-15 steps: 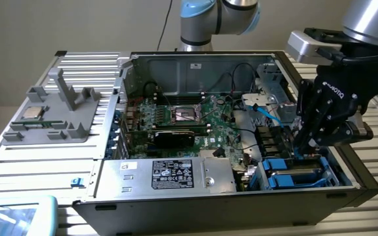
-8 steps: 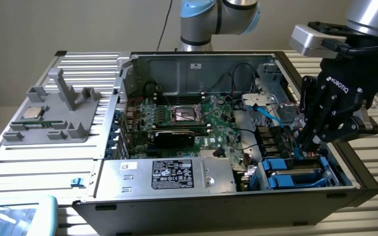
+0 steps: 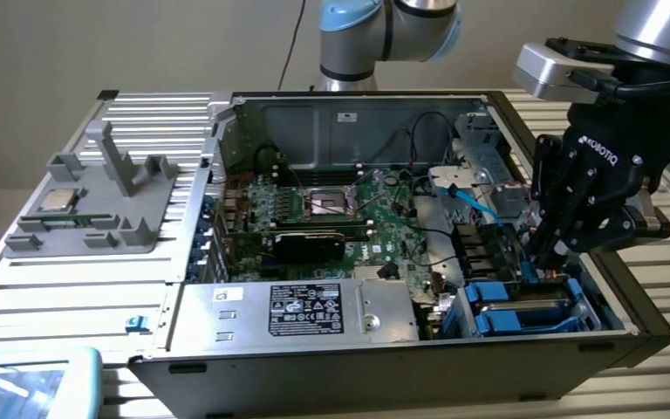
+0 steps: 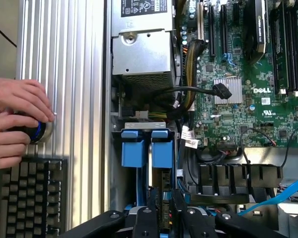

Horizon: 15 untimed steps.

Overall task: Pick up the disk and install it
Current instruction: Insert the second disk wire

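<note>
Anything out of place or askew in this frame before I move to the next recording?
Only one oddity: a person's hands rest on a round blue-ringed knob beside the keyboard, close to the open computer case. Otherwise nothing looks spilled or damaged. The gripper is down at the blue drive bay, and the CPU chip sits flat on its grey stand.

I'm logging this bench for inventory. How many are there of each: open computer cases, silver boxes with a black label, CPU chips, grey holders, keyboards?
Open computer case: 1
Silver box with a black label: 1
CPU chip: 1
Grey holder: 1
Keyboard: 1
Total: 5
</note>
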Tool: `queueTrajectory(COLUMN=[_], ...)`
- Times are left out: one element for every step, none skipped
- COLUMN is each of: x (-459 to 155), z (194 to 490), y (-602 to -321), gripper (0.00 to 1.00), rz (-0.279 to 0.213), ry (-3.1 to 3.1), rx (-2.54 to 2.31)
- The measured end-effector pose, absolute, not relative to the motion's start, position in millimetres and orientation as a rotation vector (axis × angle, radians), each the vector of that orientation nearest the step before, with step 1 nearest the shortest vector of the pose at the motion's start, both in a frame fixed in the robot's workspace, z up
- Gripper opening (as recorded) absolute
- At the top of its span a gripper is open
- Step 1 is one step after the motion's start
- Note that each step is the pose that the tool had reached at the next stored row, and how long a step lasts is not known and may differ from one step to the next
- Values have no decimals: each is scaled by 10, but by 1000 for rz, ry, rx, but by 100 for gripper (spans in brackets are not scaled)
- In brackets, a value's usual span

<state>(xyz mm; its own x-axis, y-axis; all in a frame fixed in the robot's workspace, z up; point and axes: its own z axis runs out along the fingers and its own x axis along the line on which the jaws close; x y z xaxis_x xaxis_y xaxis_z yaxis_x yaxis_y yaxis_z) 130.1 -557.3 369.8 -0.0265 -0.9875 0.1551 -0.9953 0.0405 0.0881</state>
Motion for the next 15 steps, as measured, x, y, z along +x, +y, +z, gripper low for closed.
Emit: queueTrajectory(x=[1301, 1300, 1300, 1300, 1300, 1300, 1300, 1300, 1300, 1300, 1300, 1300, 1300, 1300, 1300], z=[3698, 3698, 3698, 3698, 3698, 3697, 3697, 3698, 3698, 3697, 3696, 3695, 3695, 3695, 3695], y=[-5573, -5573, -5573, -5573, -5573, -5573, -5573, -5573, -5573, -5574, -5574, -5573, -5573, -5573, -5573], gripper=[24, 24, 24, 24, 24, 22, 15, 15, 11, 11, 11, 11, 11, 11, 11], rz=[66, 66, 66, 65, 65, 65, 64, 65, 64, 58, 44, 23, 6, -14, -31], ry=[-2133, -2133, -2134, -2134, -2134, -2134, -2134, -2135, -2135, -2137, -2143, -2150, -2153, -2154, -2153], rx=[2062, 2062, 2063, 2063, 2063, 2063, 2063, 2063, 2063, 2066, 2073, 2086, 2101, 2119, 2135])
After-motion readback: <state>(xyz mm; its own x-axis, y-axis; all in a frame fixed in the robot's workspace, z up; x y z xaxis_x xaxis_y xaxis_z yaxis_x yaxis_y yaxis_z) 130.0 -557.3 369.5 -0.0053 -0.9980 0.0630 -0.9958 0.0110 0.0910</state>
